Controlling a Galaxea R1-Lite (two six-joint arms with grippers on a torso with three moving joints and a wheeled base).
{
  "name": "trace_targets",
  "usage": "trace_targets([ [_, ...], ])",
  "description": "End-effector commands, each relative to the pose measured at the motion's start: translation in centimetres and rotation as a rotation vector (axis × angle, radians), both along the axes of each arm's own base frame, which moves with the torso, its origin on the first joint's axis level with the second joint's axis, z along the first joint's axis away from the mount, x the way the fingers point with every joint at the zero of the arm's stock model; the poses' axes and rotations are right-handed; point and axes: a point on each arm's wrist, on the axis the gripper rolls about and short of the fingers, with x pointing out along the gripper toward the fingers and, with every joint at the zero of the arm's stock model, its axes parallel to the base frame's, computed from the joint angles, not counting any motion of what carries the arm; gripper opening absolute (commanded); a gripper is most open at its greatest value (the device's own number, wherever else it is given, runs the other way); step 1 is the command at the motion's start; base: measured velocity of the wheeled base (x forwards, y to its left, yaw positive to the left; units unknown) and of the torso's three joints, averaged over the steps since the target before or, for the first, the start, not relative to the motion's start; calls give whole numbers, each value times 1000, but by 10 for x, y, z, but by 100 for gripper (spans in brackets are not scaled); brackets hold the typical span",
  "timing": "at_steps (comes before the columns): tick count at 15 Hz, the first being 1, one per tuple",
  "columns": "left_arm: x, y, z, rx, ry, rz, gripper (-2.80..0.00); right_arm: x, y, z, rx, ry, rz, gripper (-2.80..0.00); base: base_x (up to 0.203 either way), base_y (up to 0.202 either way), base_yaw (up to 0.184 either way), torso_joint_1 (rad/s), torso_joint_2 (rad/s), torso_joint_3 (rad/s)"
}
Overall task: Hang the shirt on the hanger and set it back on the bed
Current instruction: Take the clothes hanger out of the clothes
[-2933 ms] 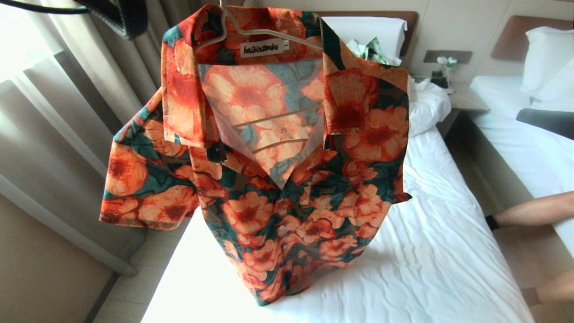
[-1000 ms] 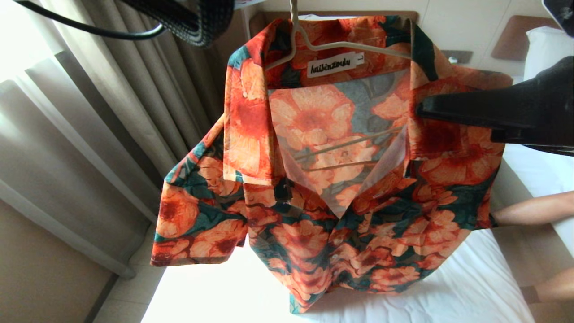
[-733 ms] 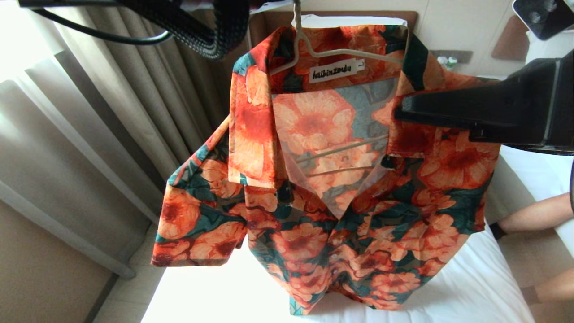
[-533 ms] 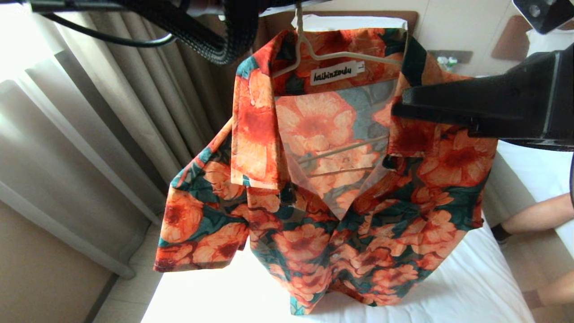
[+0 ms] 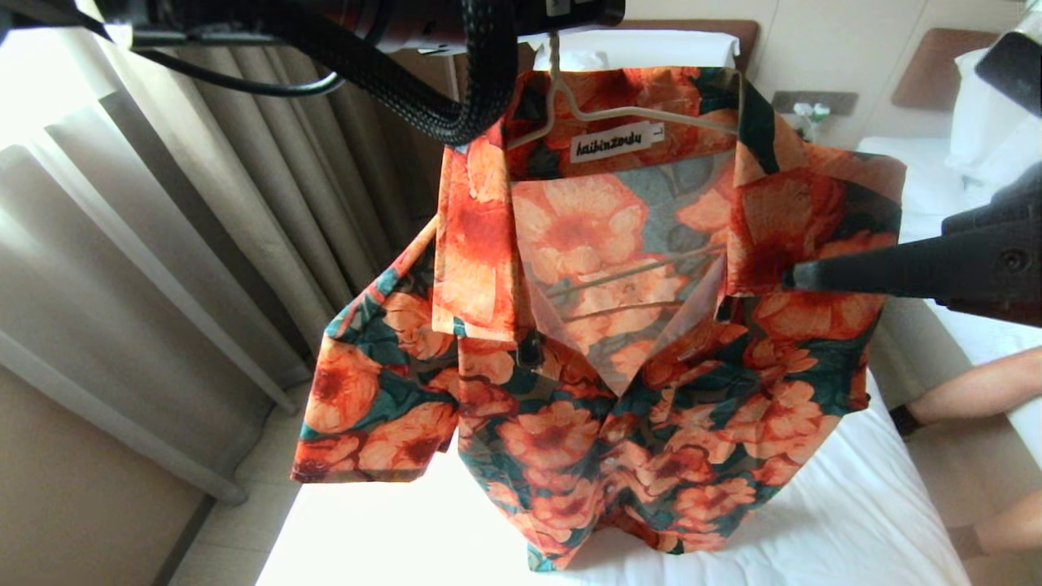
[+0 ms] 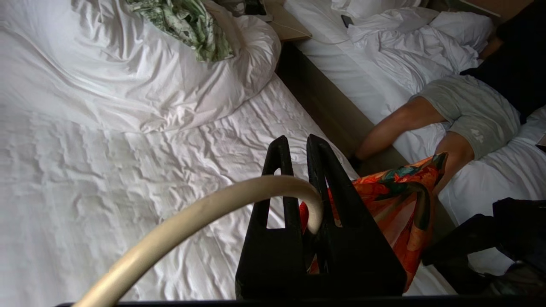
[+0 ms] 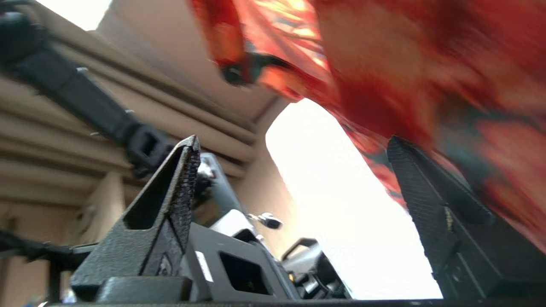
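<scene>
Beige curtains (image 5: 203,244) (sunlit), tiled floor (image 5: 244,505), nightstand (image 5: 847,175) between beds.

hidden and cut-off parts

the shirt (image 5: 619,342) covers most of the bed (image 5: 814,521) and the hanger (image 5: 627,114) below its shoulders; the hanger's hook runs off the head view's top edge. the right wrist view shows the shirt blurred. a person (image 6: 452,115) on the neighbouring bed is cut off at the edge.
</scene>
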Motion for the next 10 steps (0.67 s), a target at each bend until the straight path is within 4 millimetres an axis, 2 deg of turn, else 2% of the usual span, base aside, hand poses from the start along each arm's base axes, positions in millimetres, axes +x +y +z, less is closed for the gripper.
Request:
trace_targets([
  [1, 2, 0, -1, 5, 4, 9, -280, -7, -5, 2, -3, -4, -15, 0, 0, 0, 0, 0, 0, 0],
  [3, 5, -1, -3, 8, 8, 14, -280, -5, -4, -5, -53, 26, -30, 0, 0, 0, 0, 0, 0, 0],
  [5, 4, -1, -2, 6, 7, 12, -280, 5, -1, -12, -102, 24, -66, 0, 0, 0, 0, 0, 0, 0],
  [8, 4, -1, -3, 4, 9, 14, -280, 9, 1, -11, -104, 19, -70, 0, 0, 0, 0, 0, 0, 0],
  [10, 3, -1, -2, 2, 6, 11, -280, 20, 5, -5, -110, 2, -101, 0, 0, 0, 0, 0, 0, 0],
])
